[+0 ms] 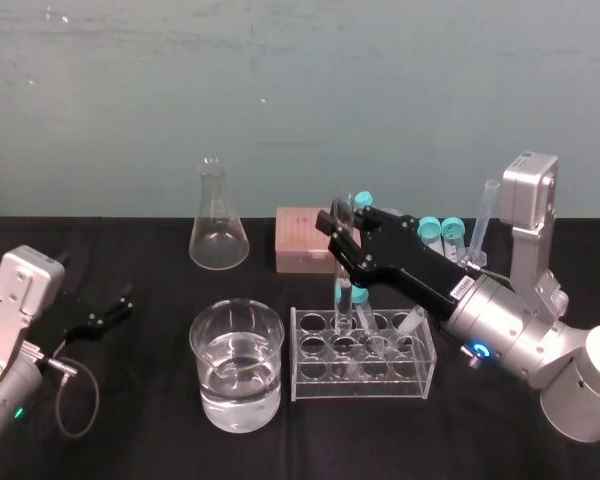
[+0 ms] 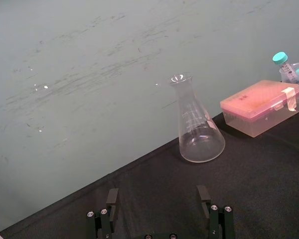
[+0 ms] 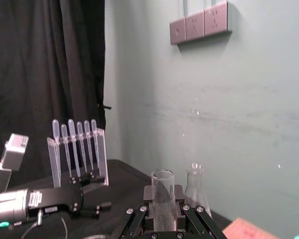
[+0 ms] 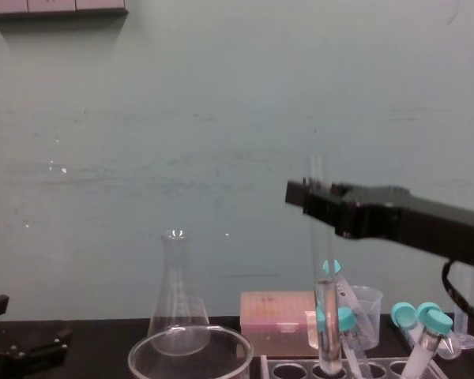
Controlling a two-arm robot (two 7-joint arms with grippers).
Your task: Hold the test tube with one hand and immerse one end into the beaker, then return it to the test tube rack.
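Chest view: right end effector (image 4: 312, 197) grips test tube (image 4: 322, 245) upright, mouth up; left end effector (image 2: 159, 199) open.

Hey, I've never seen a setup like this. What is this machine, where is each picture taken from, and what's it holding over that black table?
This is a two-armed robot at a black table. One picture looks down from its head, one looks across from its chest, and one comes from each wrist. On the table stand a beaker of clear liquid, a test tube rack, a flask and a pink box. The right gripper is shut on a long glass test tube, held upright with its lower end at the rack's holes. The left gripper is open, low at the table's left, holding nothing.
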